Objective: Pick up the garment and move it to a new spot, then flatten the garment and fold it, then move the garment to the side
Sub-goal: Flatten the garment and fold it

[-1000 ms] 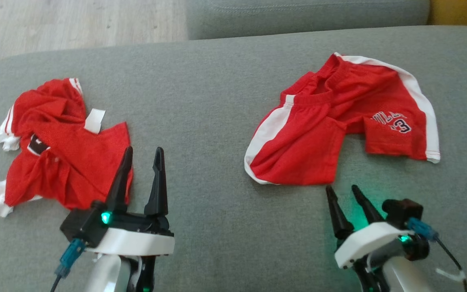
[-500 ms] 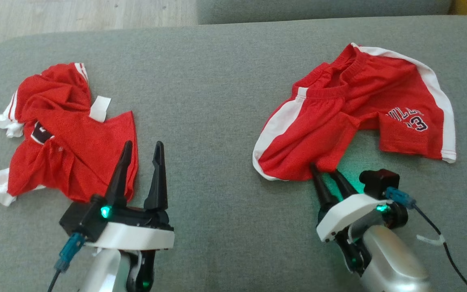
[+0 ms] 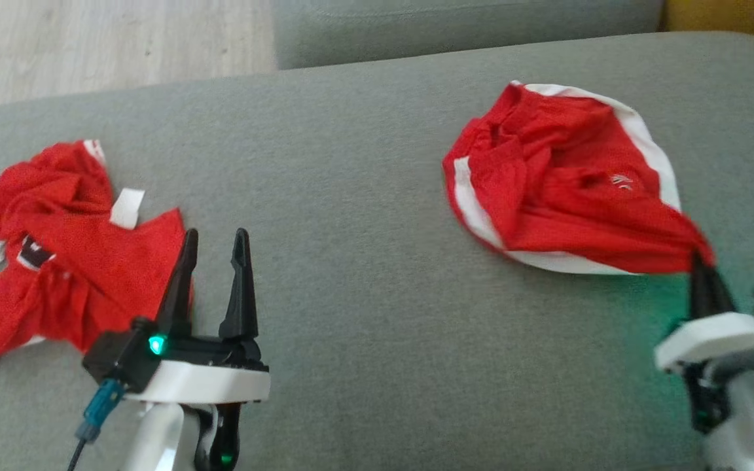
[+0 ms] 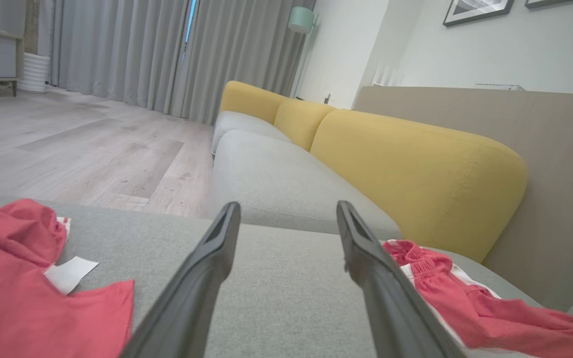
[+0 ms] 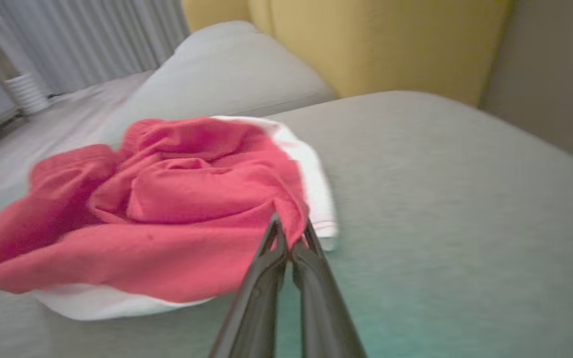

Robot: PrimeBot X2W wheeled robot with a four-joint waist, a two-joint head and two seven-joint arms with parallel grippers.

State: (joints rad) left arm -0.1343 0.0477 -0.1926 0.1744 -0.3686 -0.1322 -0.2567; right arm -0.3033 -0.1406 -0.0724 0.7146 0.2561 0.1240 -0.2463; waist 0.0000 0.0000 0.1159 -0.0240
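The garment (image 3: 560, 190) is a pair of red shorts with white side stripes, bunched up on the right of the grey sofa seat (image 3: 351, 196). My right gripper (image 3: 701, 261) is shut on its near right corner, and the cloth stretches taut toward the fingers. In the right wrist view the shut tips (image 5: 291, 233) pinch a fold of the red shorts (image 5: 167, 209). Well to the left, my left gripper (image 3: 215, 237) stands open and holds nothing. The left wrist view looks between its open fingers (image 4: 287, 206), with the shorts (image 4: 465, 303) at lower right.
A second red and white garment, a crumpled jersey (image 3: 69, 275), lies at the seat's left end just beside the left gripper. Another grey cushion (image 3: 468, 26) and yellow backrests (image 4: 406, 164) lie beyond. Wooden floor (image 3: 89, 46) shows at far left.
My right gripper went forward to the shorts' near edge, shut on it and pulled it to the right, bunching the shorts. The head camera shifted. The left gripper stayed open.
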